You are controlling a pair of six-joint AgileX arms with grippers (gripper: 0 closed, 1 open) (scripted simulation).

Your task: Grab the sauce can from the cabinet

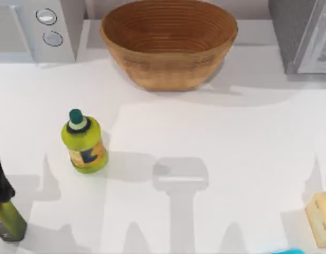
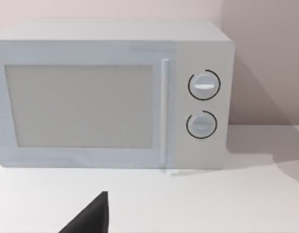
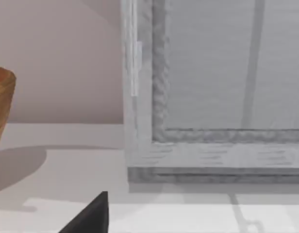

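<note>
The cabinet point(image 1: 303, 34) stands at the table's far right corner, a grey box with a speckled dark side and a pale framed front. In the right wrist view the cabinet's front panel point(image 3: 212, 97) is close ahead and looks closed. The sauce can is out of view. A dark part of my right gripper point(image 3: 91, 218) juts in at the edge of the right wrist view, short of the cabinet. A like dark part of my left gripper point(image 2: 91, 218) faces the white appliance.
A white appliance with two knobs point(image 1: 46, 29) stands far left, and a woven basket point(image 1: 168, 42) at the far middle. A yellow-green bottle point(image 1: 84, 142) stands left of centre. A dark olive bottle point(image 1: 4, 211) is at the left edge, a pale yellow block point(image 1: 322, 217) at the right edge.
</note>
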